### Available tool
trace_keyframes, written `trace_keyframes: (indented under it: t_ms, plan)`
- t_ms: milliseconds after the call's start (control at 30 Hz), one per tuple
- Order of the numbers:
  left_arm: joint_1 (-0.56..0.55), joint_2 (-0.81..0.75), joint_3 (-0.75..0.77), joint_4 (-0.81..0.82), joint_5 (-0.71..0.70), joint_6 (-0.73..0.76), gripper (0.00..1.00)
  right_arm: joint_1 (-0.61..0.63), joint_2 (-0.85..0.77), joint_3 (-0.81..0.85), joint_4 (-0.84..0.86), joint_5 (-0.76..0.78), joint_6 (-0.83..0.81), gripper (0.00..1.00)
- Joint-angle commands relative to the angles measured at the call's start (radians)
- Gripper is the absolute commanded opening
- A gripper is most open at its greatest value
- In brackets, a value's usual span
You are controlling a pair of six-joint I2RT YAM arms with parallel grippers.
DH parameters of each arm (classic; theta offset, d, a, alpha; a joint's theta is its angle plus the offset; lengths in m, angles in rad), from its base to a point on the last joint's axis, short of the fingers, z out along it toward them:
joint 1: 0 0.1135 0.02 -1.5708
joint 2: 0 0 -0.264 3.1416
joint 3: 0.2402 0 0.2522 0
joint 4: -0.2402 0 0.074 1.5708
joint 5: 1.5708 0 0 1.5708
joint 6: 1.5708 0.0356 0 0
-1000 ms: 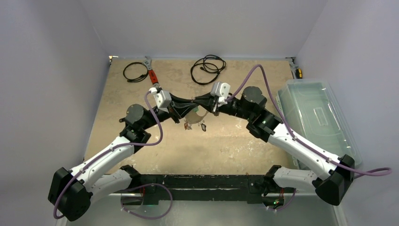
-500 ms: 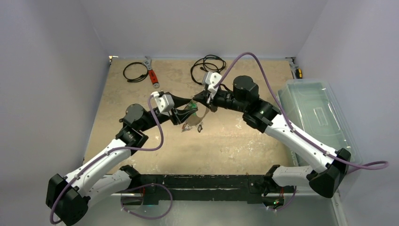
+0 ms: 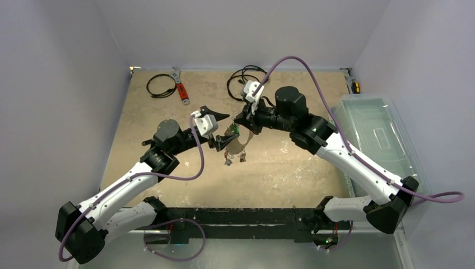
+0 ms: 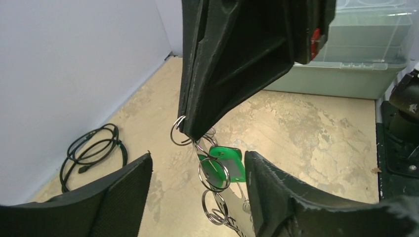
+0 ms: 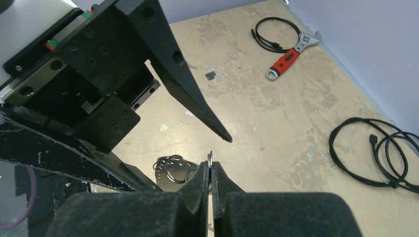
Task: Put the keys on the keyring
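Observation:
My right gripper (image 3: 238,123) is shut on a small wire ring (image 5: 211,159) at the top of the key bunch, which hangs from it above the table. Below that ring dangle a green tag (image 4: 228,165), more wire rings (image 4: 214,174) and the flat silvery keyring (image 3: 239,143). Small keys (image 3: 230,160) hang at the bottom of the bunch. My left gripper (image 4: 197,173) is open, with one finger on either side of the hanging bunch. Its right finger (image 4: 276,192) sits close beside the green tag. In the right wrist view the keyring (image 5: 174,172) shows just left of my closed fingers.
A red-handled wrench (image 3: 181,88) and two black coiled cables (image 3: 161,85) (image 3: 248,82) lie at the far edge of the table. A clear lidded plastic bin (image 3: 381,140) stands along the right side. A small dark scrap (image 5: 210,75) lies on the tabletop.
My left gripper has opened, letting go of the bunch, and moved down a little. My right gripper sank slightly, still pinching the top ring, and the bunch now hangs from it alone.

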Motion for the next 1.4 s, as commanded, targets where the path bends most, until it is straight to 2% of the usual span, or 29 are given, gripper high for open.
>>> trace_keyframes:
  t_ms: [0,100,333,467,533,700,833,1133,1367]
  plan:
    - [-0.004,0.008,-0.001,0.107,-0.049,-0.094,0.70,0.002,-0.029,0.060,0.032,0.011,0.059,0.00]
    - [-0.004,0.023,-0.013,0.161,-0.044,-0.159,0.68,0.003,-0.027,0.066,0.040,0.010,0.073,0.00]
    - [-0.006,0.088,-0.001,0.174,-0.040,-0.209,0.51,0.012,-0.026,0.086,0.036,0.015,0.095,0.00]
    - [-0.007,0.107,0.004,0.167,-0.046,-0.233,0.60,0.014,-0.028,0.093,0.039,0.048,0.098,0.00]
    - [-0.007,0.110,0.003,0.172,-0.049,-0.241,0.60,0.014,-0.025,0.097,0.040,0.047,0.102,0.00]
    - [-0.007,0.122,0.003,0.186,-0.055,-0.251,0.22,0.015,-0.021,0.101,0.029,0.034,0.109,0.00]
    - [-0.007,0.112,0.005,0.168,-0.058,-0.209,0.00,0.015,-0.016,0.112,0.001,0.040,0.121,0.00]
    - [-0.007,0.058,0.023,0.041,-0.149,-0.003,0.00,0.015,0.026,0.150,-0.116,0.021,0.189,0.00]
    - [-0.008,0.033,0.040,-0.065,-0.209,0.133,0.00,0.017,0.028,0.112,-0.158,-0.002,0.229,0.00]
